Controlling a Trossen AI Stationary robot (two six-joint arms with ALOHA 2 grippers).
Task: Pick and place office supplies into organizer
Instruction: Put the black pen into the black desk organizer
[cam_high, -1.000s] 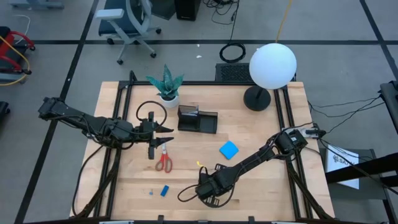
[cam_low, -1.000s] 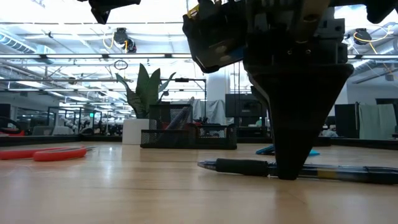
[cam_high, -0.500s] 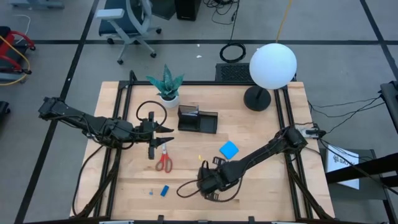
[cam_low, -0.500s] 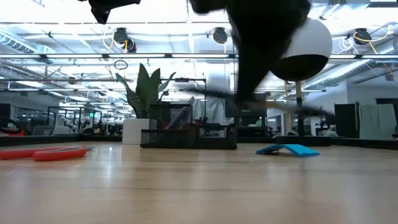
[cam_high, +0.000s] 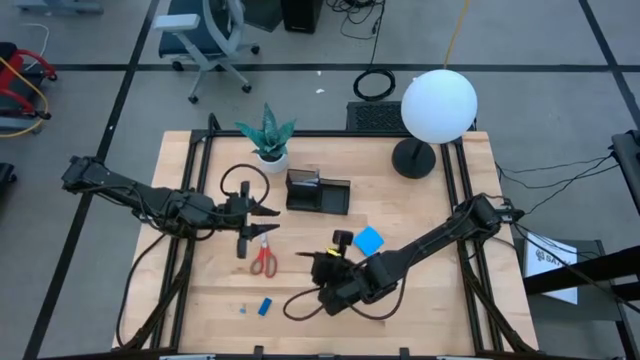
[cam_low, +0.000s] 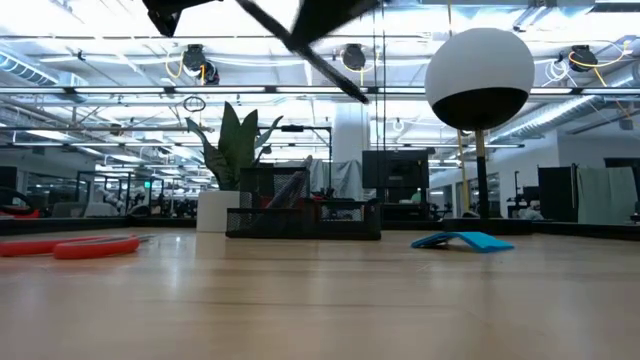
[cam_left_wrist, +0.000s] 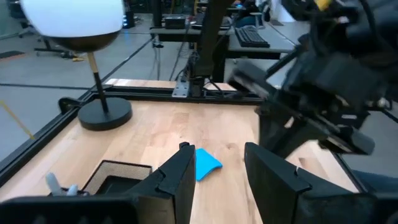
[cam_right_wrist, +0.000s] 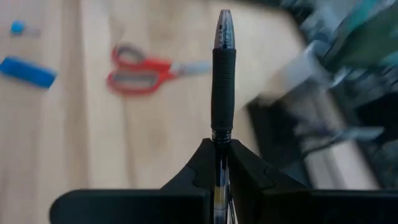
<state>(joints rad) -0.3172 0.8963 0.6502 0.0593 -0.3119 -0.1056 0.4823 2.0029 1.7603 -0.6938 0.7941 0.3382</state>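
The right gripper (cam_right_wrist: 221, 163) is clamped on one black pen (cam_right_wrist: 222, 74), lifted above the middle of the desk (cam_high: 420, 300) toward its front edge. The pen is light, stiff and smooth, so it may swivel between the pads; a hold near its rubber sleeve looks steadier than one at the tail. The left gripper (cam_left_wrist: 214, 171) waits part open and empty beside the organizer (cam_high: 318, 193), which sits near the back edge. Still on the desk: one pair of red scissors (cam_high: 264, 258), one blue notepad (cam_high: 368, 240) and one small blue block (cam_high: 265, 306). Both would be light; the scissors are rigid and best taken at the blades.
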